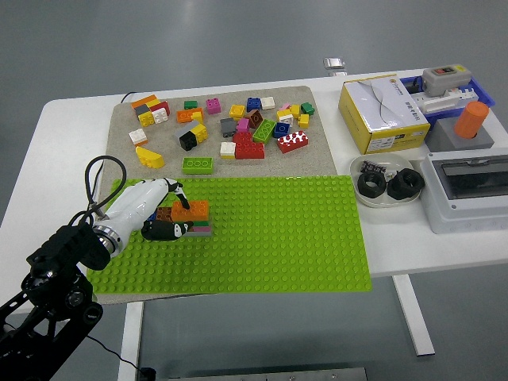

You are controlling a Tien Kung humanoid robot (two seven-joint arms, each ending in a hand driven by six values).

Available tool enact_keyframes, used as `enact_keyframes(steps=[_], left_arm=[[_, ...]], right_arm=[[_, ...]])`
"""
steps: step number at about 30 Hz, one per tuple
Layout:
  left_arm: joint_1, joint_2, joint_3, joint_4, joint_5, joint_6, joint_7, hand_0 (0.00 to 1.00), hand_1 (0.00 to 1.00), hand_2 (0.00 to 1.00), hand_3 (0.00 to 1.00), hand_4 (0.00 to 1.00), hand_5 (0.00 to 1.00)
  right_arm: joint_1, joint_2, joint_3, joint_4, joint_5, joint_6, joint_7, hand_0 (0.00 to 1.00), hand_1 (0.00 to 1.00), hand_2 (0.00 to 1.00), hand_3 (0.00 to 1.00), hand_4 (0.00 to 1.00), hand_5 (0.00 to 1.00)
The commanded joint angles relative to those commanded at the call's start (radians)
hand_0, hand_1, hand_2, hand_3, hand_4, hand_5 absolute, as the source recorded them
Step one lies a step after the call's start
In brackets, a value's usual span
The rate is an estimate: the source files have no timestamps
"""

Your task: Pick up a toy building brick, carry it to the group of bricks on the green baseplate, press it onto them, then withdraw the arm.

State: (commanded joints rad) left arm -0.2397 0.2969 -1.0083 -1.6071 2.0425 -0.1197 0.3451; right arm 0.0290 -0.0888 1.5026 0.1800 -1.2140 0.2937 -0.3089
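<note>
Left hand (155, 213) curled around studded orange brick (191, 210) on knobbly green baseplate (278, 238).

Loose bricks (238, 127) behind baseplate (278, 238) (stack (190, 216) leftward).

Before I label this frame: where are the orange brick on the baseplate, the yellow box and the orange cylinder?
orange brick (191, 210), head view, studded top.
yellow box (382, 111), head view, lid centre.
orange cylinder (471, 119), head view, side.
</note>
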Motion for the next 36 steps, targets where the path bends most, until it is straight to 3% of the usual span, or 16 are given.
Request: enact_keyframes(steps=[13, 22, 29, 30, 31, 33, 35, 36], left_arm=[[-0.011, 0.007, -0.04, -0.025, -0.031, 0.006, -0.02, 0.927, 0.88, 0.832, 0.523, 0.741, 0.204], [-0.023, 0.044, -0.033, -0.074, -0.027, 0.107, -0.124, 0.933, 0.878, 0.837, 0.545, 0.746, 0.186], [-0.155, 0.123, 0.126, -0.054, -0.019, 0.126, -0.165, 0.939, 0.877, 0.831, 0.547, 0.76, 0.209], [-0.183, 0.134, 0.16, -0.047, -0.021, 0.126, -0.168, 0.942, 0.876, 0.831, 0.548, 0.752, 0.294], [-0.206, 0.139, 0.188, -0.04, -0.025, 0.124, -0.17, 0.942, 0.876, 0.831, 0.548, 0.752, 0.294], [-0.246, 0.136, 0.239, -0.026, -0.037, 0.12, -0.176, 0.942, 0.876, 0.831, 0.548, 0.752, 0.294], [-0.285, 0.111, 0.287, 0.0, -0.06, 0.11, -0.185, 0.942, 0.876, 0.831, 0.548, 0.752, 0.294], [-0.3, 0.096, 0.31, 0.013, -0.072, 0.104, -0.189, 0.946, 0.88, 0.833, 0.541, 0.628, 0.331]], right_arm=[[0.0, -0.001, 0.002, 0.0, -0.004, 0.001, -0.001, 0.727, 0.673, 0.718, 0.903, 0.724, 0.998], [0.0, -0.003, 0.0, 0.0, 0.001, 0.001, -0.003, 0.726, 0.672, 0.718, 0.906, 0.723, 0.998], [0.008, -0.006, 0.003, 0.0, 0.0, 0.001, -0.005, 0.726, 0.671, 0.718, 0.906, 0.723, 0.998], [0.01, -0.008, 0.003, 0.0, -0.001, 0.001, -0.005, 0.727, 0.673, 0.717, 0.904, 0.724, 0.998], [0.011, -0.009, 0.004, 0.0, -0.002, 0.001, -0.006, 0.727, 0.673, 0.717, 0.904, 0.724, 0.998], [0.013, -0.01, 0.005, 0.0, -0.005, 0.001, -0.006, 0.727, 0.673, 0.717, 0.904, 0.724, 0.998], [0.016, -0.011, 0.004, 0.0, -0.006, 0.0, -0.007, 0.727, 0.673, 0.717, 0.904, 0.724, 0.998], [0.017, -0.011, 0.004, 0.0, -0.006, 0.0, -0.007, 0.727, 0.673, 0.715, 0.905, 0.724, 0.998]])
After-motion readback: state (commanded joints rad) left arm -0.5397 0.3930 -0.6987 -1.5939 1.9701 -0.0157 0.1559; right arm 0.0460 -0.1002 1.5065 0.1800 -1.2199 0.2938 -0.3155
